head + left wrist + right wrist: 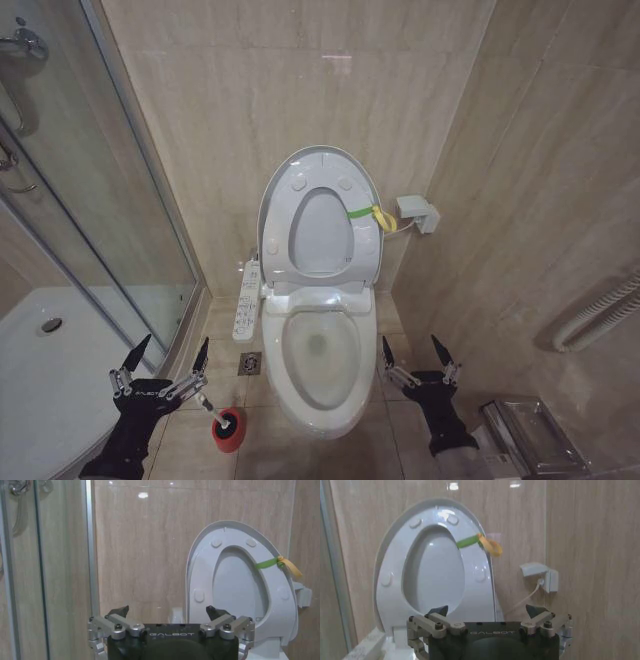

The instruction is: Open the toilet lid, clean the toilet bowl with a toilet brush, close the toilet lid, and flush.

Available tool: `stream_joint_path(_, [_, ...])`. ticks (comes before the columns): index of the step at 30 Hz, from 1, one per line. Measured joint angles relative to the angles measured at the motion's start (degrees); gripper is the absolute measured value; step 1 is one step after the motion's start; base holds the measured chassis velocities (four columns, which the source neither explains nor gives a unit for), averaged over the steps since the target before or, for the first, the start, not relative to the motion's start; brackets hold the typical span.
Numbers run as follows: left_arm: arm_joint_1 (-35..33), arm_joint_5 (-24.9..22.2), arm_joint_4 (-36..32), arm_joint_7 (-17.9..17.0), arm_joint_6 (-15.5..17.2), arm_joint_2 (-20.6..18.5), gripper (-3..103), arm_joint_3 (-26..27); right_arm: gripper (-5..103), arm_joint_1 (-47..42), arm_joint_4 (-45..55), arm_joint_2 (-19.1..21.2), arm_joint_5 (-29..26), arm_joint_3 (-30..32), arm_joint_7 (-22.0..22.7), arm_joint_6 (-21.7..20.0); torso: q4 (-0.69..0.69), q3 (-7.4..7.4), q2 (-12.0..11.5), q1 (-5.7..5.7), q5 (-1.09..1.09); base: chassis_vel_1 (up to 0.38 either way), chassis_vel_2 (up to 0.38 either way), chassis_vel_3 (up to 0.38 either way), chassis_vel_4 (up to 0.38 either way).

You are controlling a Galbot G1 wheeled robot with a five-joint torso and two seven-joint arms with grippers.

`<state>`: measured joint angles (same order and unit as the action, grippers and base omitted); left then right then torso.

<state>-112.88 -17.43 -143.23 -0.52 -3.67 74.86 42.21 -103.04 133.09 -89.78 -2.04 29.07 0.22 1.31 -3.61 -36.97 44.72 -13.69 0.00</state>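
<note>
The toilet lid (320,235) stands upright against the wall with the white seat ring raised in front of it and a yellow-green strap (365,213) at its right edge. Below it the toilet bowl (318,350) lies uncovered, with water at its bottom. The toilet brush (226,422) sits in its red holder on the floor left of the bowl, its thin white handle slanting up toward my left gripper (172,350). That gripper is open and holds nothing. My right gripper (410,348) hangs open and holds nothing right of the bowl. The wrist views show the left gripper (167,610) and right gripper (487,609) facing the lid (235,577) (435,570).
A glass shower door (100,200) and white shower tray (60,350) close off the left. A control panel (247,300) sticks out from the toilet's left side above a floor drain (250,363). On the right are a wall box (417,212), a white rail (600,310) and a metal holder (530,435).
</note>
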Motion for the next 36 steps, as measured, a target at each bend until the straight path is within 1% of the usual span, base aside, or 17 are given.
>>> stream_joint_path(1, [0.0,0.0,0.0,0.0,0.0,0.0,100,0.0,100,1.4,-0.4,-0.2,0.3,0.1,0.0,-2.2,0.0,0.0,0.0,0.0,0.0,0.0,0.0,0.0,0.0])
stream_joint_path(2, [0.0,0.0,0.0,0.0,0.0,0.0,100,0.0,100,2.0,-0.5,-0.3,0.4,0.1,0.0,-3.2,0.0,0.0,0.0,0.0,0.0,0.0,0.0,0.0,0.0])
stream_joint_path(4, [0.0,0.0,0.0,0.0,0.0,0.0,100,0.0,100,2.5,-0.5,-0.3,0.5,0.1,0.0,-3.4,0.02,0.0,0.0,-0.01,0.01,0.0,0.0,0.0,0.0])
stream_joint_path(6, [0.0,0.0,0.0,0.0,0.0,0.0,100,0.0,100,3.3,-0.5,-0.4,0.4,0.1,0.1,-4.6,-0.01,0.0,0.0,-0.02,0.0,0.0,0.0,0.0,0.0])
stream_joint_path(7, [0.0,0.0,0.0,0.0,0.0,0.0,100,0.0,100,4.0,-0.5,-0.5,0.4,0.1,0.2,-6.1,-0.01,0.0,0.0,-0.01,0.01,0.0,0.0,0.0,0.0])
stream_joint_path(8, [0.0,0.0,0.0,0.0,0.0,0.0,100,0.0,100,4.0,-0.5,-0.5,0.4,0.1,0.2,-6.1,-0.01,0.0,0.0,-0.01,0.01,0.0,0.0,0.0,0.0])
stream_joint_path(10, [0.0,0.0,0.0,0.0,0.0,0.0,100,0.0,100,5.6,-0.4,-0.9,0.2,0.1,0.8,-9.4,0.0,0.0,0.0,-0.01,0.0,0.0,0.0,0.0,0.0])
stream_joint_path(12, [0.0,0.0,0.0,0.0,0.0,0.0,100,0.0,100,7.7,-0.1,-1.4,-0.2,0.2,1.5,-14.1,0.0,0.0,0.0,-0.01,0.0,0.0,0.0,0.0,0.0])
stream_joint_path(13, [0.0,0.0,0.0,0.0,0.0,0.0,100,0.0,100,7.7,-0.1,-1.4,-0.2,0.2,1.5,-14.1,0.0,0.0,0.0,-0.01,0.0,0.0,0.0,0.0,0.0])
stream_joint_path(15, [0.0,0.0,0.0,0.0,0.0,0.0,100,0.0,100,9.9,0.3,-1.9,-0.7,0.3,2.2,-19.0,0.01,0.0,0.0,-0.01,0.01,0.0,0.0,0.0,0.0])
stream_joint_path(16, [0.0,0.0,0.0,0.0,0.0,0.0,100,0.0,100,9.9,0.3,-1.9,-0.7,0.3,2.2,-19.0,0.01,0.0,0.0,-0.01,0.01,0.0,0.0,0.0,0.0])
stream_joint_path(17, [0.0,0.0,0.0,0.0,0.0,0.0,100,0.0,100,10.0,1.4,-1.9,-1.0,0.8,2.4,-19.9,0.04,-0.01,0.0,-0.02,0.04,0.0,0.0,0.0,0.0])
stream_joint_path(18, [0.0,0.0,0.0,0.0,0.0,0.0,100,0.0,100,9.8,3.2,-1.8,-1.4,1.7,2.8,-20.1,-0.01,0.0,0.0,-0.01,-0.03,0.0,0.0,0.0,0.0])
stream_joint_path(20, [0.0,0.0,0.0,0.0,0.0,0.0,100,0.0,100,9.7,3.6,-1.7,-1.5,2.0,3.1,-20.0,-0.02,0.0,0.0,-0.01,-0.02,0.0,0.0,0.0,0.0])
stream_joint_path(22, [0.0,0.0,0.0,0.0,0.0,0.0,100,0.0,100,9.4,4.1,-1.4,-1.7,2.1,4.6,-18.6,0.0,0.0,0.0,-0.01,0.01,0.0,0.0,0.0,0.0])
stream_joint_path(26, [0.0,0.0,0.0,0.0,0.0,0.0,100,0.0,100,9.4,4.3,-1.0,-2.2,1.8,5.1,-18.1,0.0,0.0,0.0,-0.01,0.0,0.0,0.0,0.0,0.0])
stream_joint_path(36, [0.0,0.0,0.0,0.0,0.0,0.0,100,0.0,100,12.5,-0.1,2.4,-3.9,0.7,4.7,-16.3,0.0,0.0,0.0,-0.01,0.0,0.0,0.0,0.0,0.0])
